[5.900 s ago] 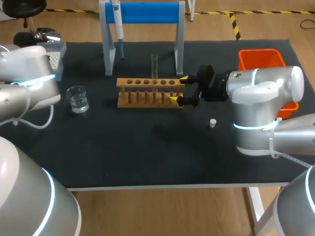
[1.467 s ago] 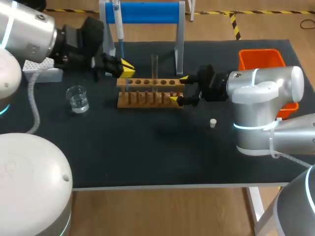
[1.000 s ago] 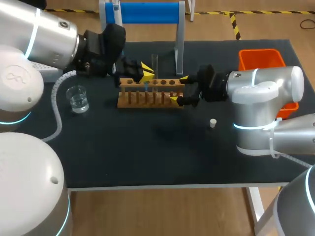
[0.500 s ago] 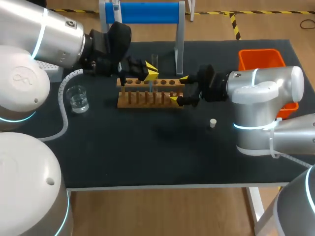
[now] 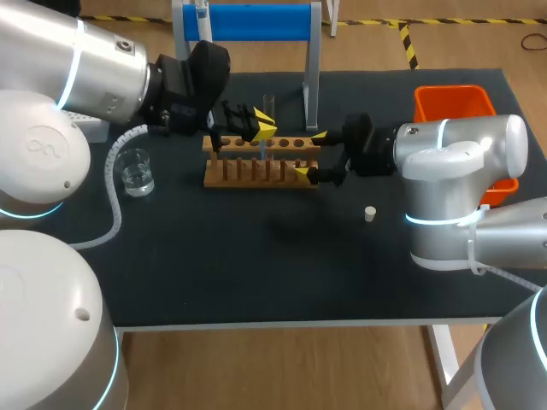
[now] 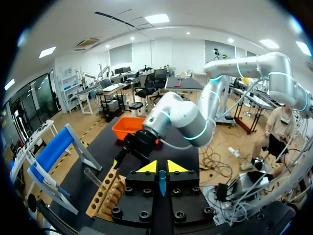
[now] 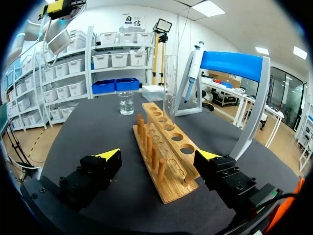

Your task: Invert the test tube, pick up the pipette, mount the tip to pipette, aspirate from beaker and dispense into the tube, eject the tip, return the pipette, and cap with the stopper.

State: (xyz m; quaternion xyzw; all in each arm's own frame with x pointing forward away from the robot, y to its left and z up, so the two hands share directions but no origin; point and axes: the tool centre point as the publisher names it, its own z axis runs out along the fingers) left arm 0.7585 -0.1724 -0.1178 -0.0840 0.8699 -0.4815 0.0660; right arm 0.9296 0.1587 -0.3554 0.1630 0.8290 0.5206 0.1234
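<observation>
Hovering over the wooden rack (image 5: 256, 167), left gripper (image 5: 261, 125) has its fingers clenched on a slim blue piece (image 6: 162, 180), just beside the upright test tube (image 5: 268, 108). Right gripper (image 5: 309, 155) is released, fingers flanking the rack's end without touching, probably ready to steady it. Pipette (image 5: 203, 38) hangs on its stand (image 5: 256, 21); tube already inverted.

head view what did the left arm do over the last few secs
The left gripper came in from the table's left side, passed the blue stand and moved right along the rack to the test tube. A thin blue piece sits between its fingers. The right gripper, beaker and stopper stayed put.
</observation>
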